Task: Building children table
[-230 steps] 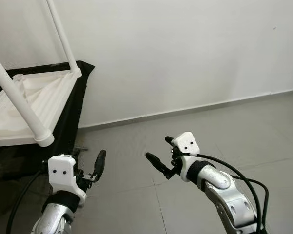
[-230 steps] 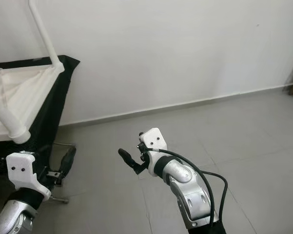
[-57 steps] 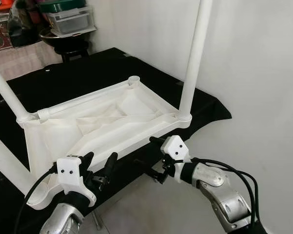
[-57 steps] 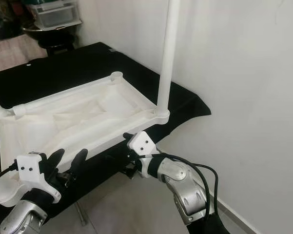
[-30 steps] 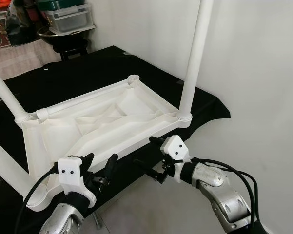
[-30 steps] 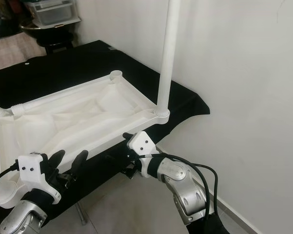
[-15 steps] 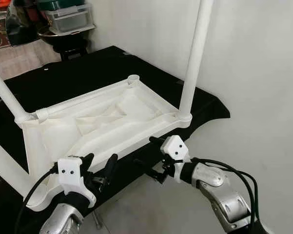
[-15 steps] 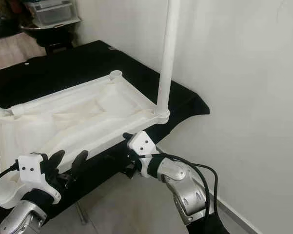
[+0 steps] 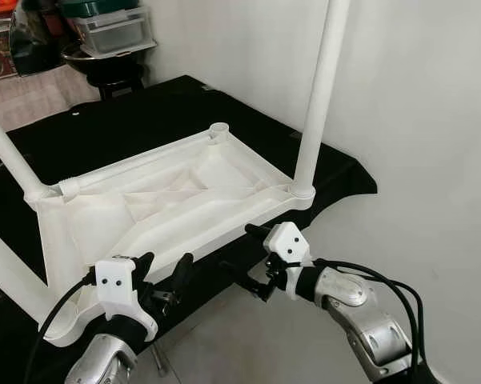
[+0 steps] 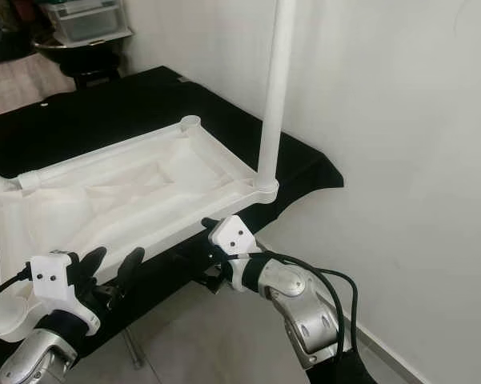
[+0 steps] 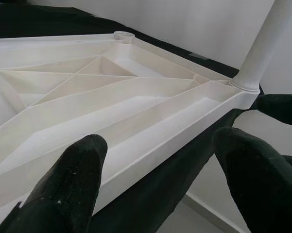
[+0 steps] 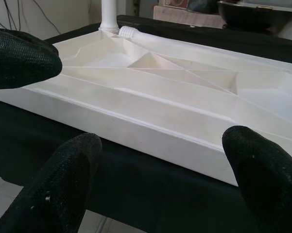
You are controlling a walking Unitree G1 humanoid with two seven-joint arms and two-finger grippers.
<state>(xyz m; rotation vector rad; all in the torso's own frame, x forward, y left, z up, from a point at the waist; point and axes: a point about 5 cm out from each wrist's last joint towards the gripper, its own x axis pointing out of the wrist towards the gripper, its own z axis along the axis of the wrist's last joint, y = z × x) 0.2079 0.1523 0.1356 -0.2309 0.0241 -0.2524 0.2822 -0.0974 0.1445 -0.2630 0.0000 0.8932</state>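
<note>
The white plastic table top (image 9: 168, 200) lies upside down, ribbed underside up, on a stand draped in black cloth (image 9: 144, 120), its long near edge running along the cloth's front edge and its right corner close to the cloth's right corner by the white wall (image 9: 416, 120); a white leg (image 9: 316, 96) stands upright in that near right corner socket (a second leg (image 9: 4, 152) rises at the far left corner, a third (image 9: 8, 272) slants up from the near left corner), while the far right socket (image 9: 218, 128) holds none. The left gripper (image 9: 162, 270) hovers just in front of the near edge toward its left end, its two black fingers (image 11: 68, 189) spread apart and holding nothing; the right gripper (image 9: 250, 258) hangs just below and in front of the same edge near the right corner, fingers (image 12: 63, 179) likewise parted and empty, not touching the plastic. Grey floor (image 9: 248, 344) lies open under both arms, and the wall closes the right side; storage containers (image 9: 112, 32) sit beyond the cloth's far edge.
</note>
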